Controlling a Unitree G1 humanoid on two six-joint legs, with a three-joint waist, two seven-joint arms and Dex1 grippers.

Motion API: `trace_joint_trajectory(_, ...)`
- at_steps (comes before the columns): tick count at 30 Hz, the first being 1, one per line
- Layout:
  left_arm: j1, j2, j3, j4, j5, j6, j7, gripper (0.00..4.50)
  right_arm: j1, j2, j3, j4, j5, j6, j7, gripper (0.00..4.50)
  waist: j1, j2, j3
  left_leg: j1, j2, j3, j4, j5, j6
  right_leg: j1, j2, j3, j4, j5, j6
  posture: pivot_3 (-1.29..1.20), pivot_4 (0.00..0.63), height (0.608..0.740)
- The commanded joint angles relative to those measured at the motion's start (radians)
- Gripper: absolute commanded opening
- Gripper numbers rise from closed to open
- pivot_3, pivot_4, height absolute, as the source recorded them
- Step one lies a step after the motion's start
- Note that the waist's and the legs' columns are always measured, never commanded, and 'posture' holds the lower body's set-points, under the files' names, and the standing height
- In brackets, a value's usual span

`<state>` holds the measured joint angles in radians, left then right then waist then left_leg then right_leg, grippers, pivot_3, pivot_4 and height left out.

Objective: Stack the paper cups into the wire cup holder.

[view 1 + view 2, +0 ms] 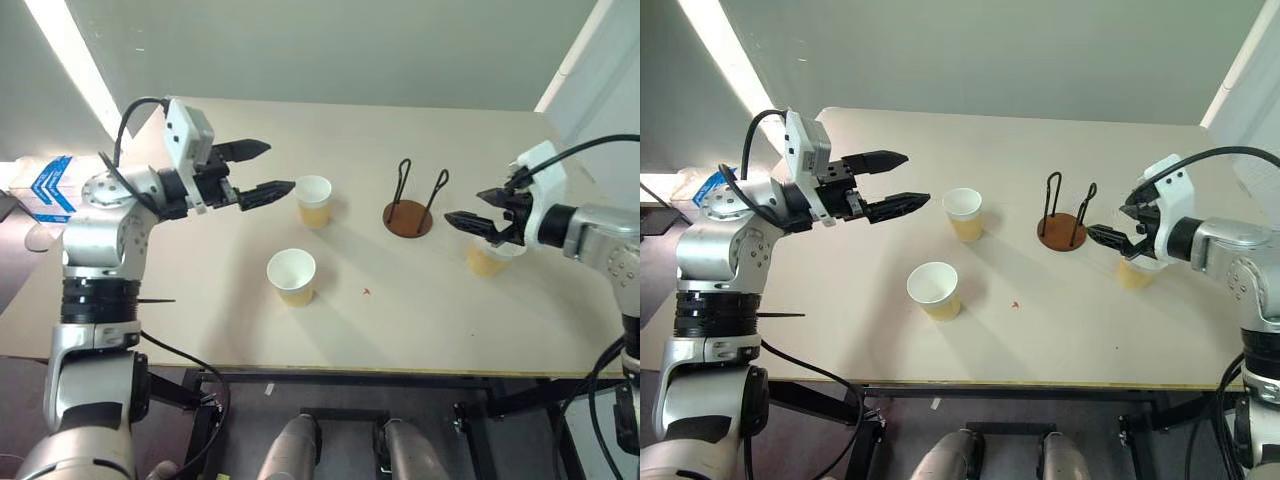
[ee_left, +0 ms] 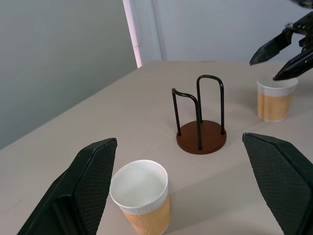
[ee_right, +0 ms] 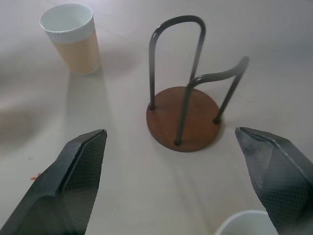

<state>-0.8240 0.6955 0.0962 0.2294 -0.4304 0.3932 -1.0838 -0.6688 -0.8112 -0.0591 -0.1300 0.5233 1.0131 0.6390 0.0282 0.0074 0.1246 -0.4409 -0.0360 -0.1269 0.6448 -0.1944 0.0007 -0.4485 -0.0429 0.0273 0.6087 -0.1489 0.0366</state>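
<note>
Three small tapered paper cups, white at the rim with tan lower bodies, stand upright on the pale beige table (image 1: 420,330): a far cup (image 1: 314,200), a near cup (image 1: 291,276) and a right-hand cup (image 1: 487,259). Between the far and right-hand cups stands the wire cup holder (image 1: 409,210), a round reddish-brown disc with black wire loops, empty. Left gripper (image 1: 258,170): jaws open, held just beside the far cup, holding nothing. Right gripper (image 1: 478,210): jaws open, poised over the right-hand cup, holding nothing.
</note>
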Motion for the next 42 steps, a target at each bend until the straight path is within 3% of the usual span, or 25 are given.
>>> trace_joint_trajectory(1, -0.027, 0.000, 0.013, -0.010, 0.000, -0.019, 0.003, 4.50, -0.052, 0.017, 0.021, 0.038, -0.024, -0.021, 0.016, 4.44, 0.000, 0.000, 0.000, 0.000, 0.000, 0.000, 0.000, 0.000, 0.000, 0.000, 0.000, 0.000, 0.000, 0.000, 0.000, 0.00, 0.150, 0.740)
trace_joint_trajectory(14, -0.019, 0.000, 0.020, -0.030, -0.002, -0.012, 0.014, 4.50, -0.184, 0.143, 0.096, 0.382, -0.170, -0.208, 0.053, 4.44, 0.000, 0.000, 0.000, -0.001, 0.000, 0.000, 0.000, -0.001, -0.001, -0.003, 0.000, -0.001, 0.001, 0.002, 0.000, 0.00, 0.150, 0.740)
trace_joint_trajectory(27, -0.002, 0.008, 0.022, -0.054, -0.006, -0.001, 0.026, 4.50, -0.290, 0.270, 0.054, 0.586, -0.223, -0.307, 0.011, 4.44, 0.003, 0.000, 0.000, -0.003, 0.000, -0.001, 0.000, -0.003, -0.002, -0.005, 0.000, -0.001, 0.002, 0.003, -0.003, 0.00, 0.150, 0.740)
trace_joint_trajectory(30, -0.001, 0.009, 0.022, -0.055, -0.005, 0.000, 0.027, 4.50, -0.299, 0.278, 0.046, 0.605, -0.232, -0.321, 0.003, 3.84, 0.004, 0.000, 0.000, -0.003, 0.000, -0.001, 0.000, -0.004, -0.002, -0.005, 0.000, -0.002, 0.002, 0.003, -0.003, 0.00, 0.150, 0.740)
trace_joint_trajectory(40, 0.017, 0.016, 0.025, -0.072, -0.010, 0.016, 0.025, 4.50, -0.256, 0.231, 0.030, 0.495, -0.209, -0.269, 0.064, 0.33, 0.003, 0.001, 0.000, -0.004, 0.001, -0.001, 0.000, -0.005, -0.003, -0.006, 0.000, -0.002, 0.002, 0.003, -0.003, 0.00, 0.150, 0.740)
trace_joint_trajectory(41, 0.019, 0.016, 0.025, -0.075, -0.012, 0.020, 0.023, 4.50, -0.248, 0.227, 0.028, 0.477, -0.206, -0.262, 0.071, 0.04, 0.003, 0.001, 0.000, -0.004, 0.001, -0.001, 0.000, -0.005, -0.003, -0.006, 0.000, -0.002, 0.002, 0.003, -0.003, 0.00, 0.150, 0.740)
trace_joint_trajectory(42, 0.022, 0.017, 0.025, -0.077, -0.013, 0.022, 0.022, 4.50, -0.241, 0.224, 0.027, 0.460, -0.203, -0.256, 0.076, 0.04, 0.003, 0.000, 0.000, -0.004, 0.001, -0.001, 0.000, -0.005, -0.003, -0.006, 0.000, -0.002, 0.002, 0.003, -0.003, 0.00, 0.150, 0.740)
